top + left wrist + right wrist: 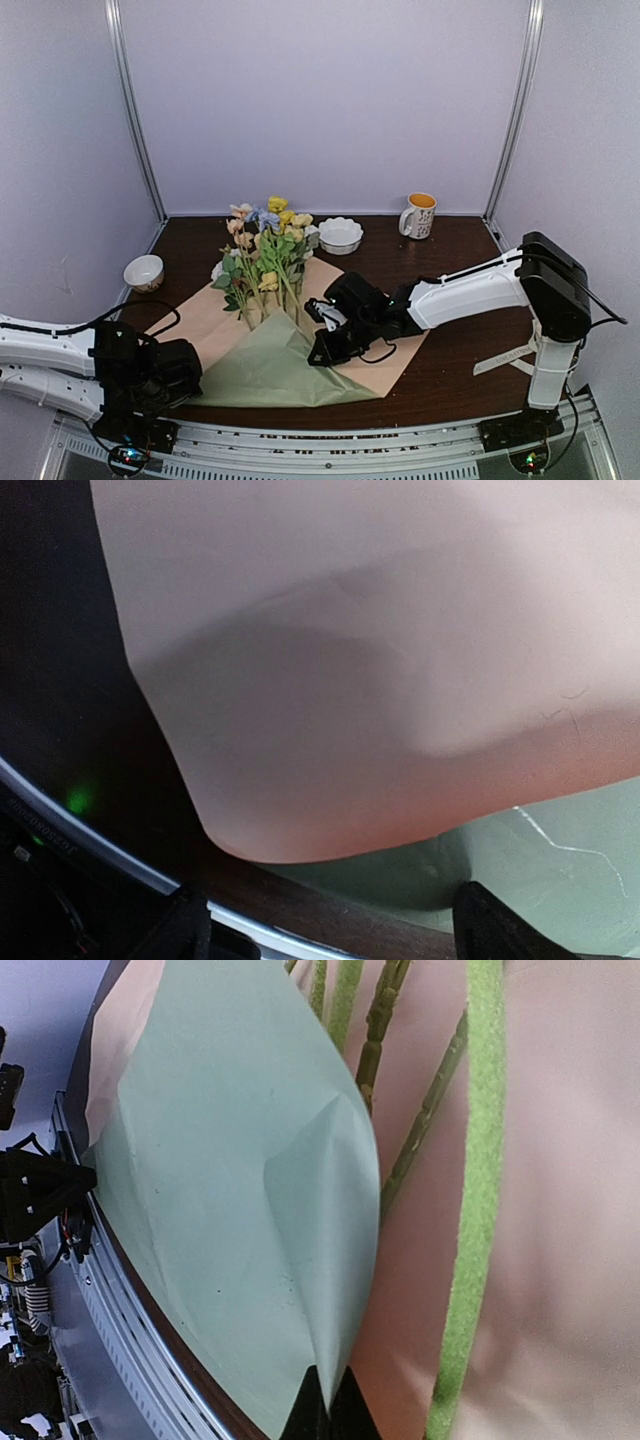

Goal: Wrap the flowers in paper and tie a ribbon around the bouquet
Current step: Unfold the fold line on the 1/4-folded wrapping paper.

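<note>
The paper (205,322) lies spread on the dark table with its peach side up. Its near part is folded over, showing sage green (268,368). The flowers (265,250) lie on the sheet, blossoms toward the back and stems (475,1210) pointing to the front. My right gripper (318,352) is shut on the edge of the green flap (230,1180), its fingertips (318,1412) pinching the fold. My left gripper (335,930) stands open at the sheet's near left corner (380,660), with nothing between its fingers (185,930). The ribbon is on the table at the right.
A white scalloped bowl (340,235) and a mug (418,215) stand at the back right. A small bowl (144,272) sits at the left edge. The metal rail (350,435) runs along the table's front edge, close under the paper.
</note>
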`<action>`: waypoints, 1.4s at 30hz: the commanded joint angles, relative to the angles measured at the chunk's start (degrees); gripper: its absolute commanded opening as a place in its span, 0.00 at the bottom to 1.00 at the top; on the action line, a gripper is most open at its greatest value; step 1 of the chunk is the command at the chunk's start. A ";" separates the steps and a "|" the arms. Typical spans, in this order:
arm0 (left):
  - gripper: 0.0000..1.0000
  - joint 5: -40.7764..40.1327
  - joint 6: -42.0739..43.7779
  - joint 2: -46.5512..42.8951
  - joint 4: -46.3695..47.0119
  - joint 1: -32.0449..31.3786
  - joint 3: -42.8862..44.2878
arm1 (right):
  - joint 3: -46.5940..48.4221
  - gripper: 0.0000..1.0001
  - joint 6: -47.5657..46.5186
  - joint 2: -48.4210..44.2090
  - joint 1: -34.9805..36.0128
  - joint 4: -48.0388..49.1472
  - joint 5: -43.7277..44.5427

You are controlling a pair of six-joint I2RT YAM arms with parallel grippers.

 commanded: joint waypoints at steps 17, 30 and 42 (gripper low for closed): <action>0.82 2.61 -4.10 -2.56 3.59 0.03 -8.56 | 1.82 0.16 1.59 -1.62 0.18 -0.87 2.92; 0.80 5.57 -1.72 0.27 2.40 0.03 -8.82 | -0.05 0.28 -2.64 -10.39 -3.38 -14.07 15.04; 0.80 5.36 -2.80 -2.65 3.33 0.03 -12.40 | 6.07 0.15 -3.92 1.22 -1.49 -13.33 10.85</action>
